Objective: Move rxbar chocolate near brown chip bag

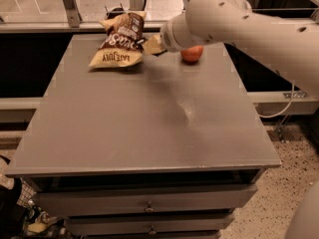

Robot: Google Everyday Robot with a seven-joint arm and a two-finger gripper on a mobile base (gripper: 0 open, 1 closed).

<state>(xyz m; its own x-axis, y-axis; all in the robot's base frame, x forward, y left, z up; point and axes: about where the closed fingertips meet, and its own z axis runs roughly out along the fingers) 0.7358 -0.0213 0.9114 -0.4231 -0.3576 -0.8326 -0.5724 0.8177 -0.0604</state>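
Items counted on the grey flat-topped table: one brown chip bag, one red apple. The bag is crinkly, brown and cream-yellow, and lies at the far left of the top. The apple is round and smooth, with its upper part hidden by the one white arm. The gripper sits just beside the bag's right edge; its state cannot be told. The rxbar chocolate cannot be made out and is possibly hidden at the gripper. Two drawer fronts show below.

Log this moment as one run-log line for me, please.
gripper: far end of table, beside brown chip bag | rxbar chocolate: cannot be made out, possibly hidden at gripper | apple: partly behind arm
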